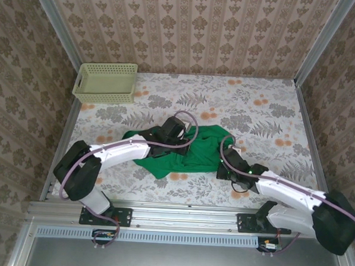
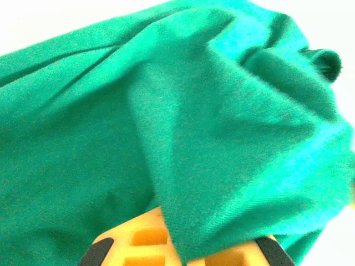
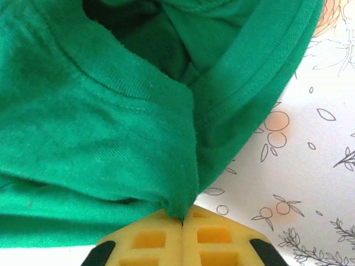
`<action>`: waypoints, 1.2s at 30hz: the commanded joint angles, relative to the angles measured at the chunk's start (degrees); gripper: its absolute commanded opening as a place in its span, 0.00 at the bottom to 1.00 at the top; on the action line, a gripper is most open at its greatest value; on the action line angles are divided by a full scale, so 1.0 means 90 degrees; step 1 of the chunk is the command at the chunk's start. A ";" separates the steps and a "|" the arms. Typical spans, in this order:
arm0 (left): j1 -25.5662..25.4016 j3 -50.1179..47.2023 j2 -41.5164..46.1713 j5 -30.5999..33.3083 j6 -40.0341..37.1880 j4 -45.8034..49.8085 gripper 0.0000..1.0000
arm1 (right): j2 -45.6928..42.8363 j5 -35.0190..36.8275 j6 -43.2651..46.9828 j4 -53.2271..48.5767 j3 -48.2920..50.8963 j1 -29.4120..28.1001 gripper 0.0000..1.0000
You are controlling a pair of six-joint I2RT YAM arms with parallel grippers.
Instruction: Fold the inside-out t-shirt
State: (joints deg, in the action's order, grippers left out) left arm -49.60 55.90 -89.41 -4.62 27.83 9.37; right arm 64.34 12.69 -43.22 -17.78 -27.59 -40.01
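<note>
The inside-out t-shirt (image 1: 191, 150) lies crumpled in a bright green heap in the middle of the table. My left gripper (image 1: 176, 132) is raised over its middle. In the left wrist view the green cloth (image 2: 183, 111) drapes over the yellow fingers (image 2: 136, 238), and the left gripper (image 2: 186, 246) is shut on a fold of it. My right gripper (image 1: 226, 166) sits at the shirt's right edge. Its jaws (image 3: 182, 220) are pressed together on a pinch of cloth just below a stitched hem (image 3: 244, 94).
A pale yellow-green basket (image 1: 106, 81) stands at the far left corner. The flowered tablecloth (image 3: 310, 166) shows bare to the right of the shirt. Patterned walls close in the table on three sides, and a metal rail (image 1: 179, 219) runs along the near edge.
</note>
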 commanded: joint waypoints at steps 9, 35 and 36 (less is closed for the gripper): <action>0.0221 0.0566 0.0049 -0.0970 -0.0023 -0.0076 0.00 | 0.0987 0.0017 0.0390 -0.0068 -0.1123 0.0893 0.17; 0.0638 0.0419 -0.0517 -0.1329 0.0257 -0.0392 0.00 | 0.2168 -0.1978 0.0350 0.3917 -0.0778 0.0090 0.23; 0.0641 0.0402 -0.0523 -0.1325 0.0266 -0.0396 0.00 | 0.2291 -0.1941 0.0349 0.4008 -0.0800 0.0095 0.23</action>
State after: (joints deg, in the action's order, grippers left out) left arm -44.31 59.86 -93.95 -15.55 29.17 6.98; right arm 82.63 -4.14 -39.64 12.84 -32.53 -38.89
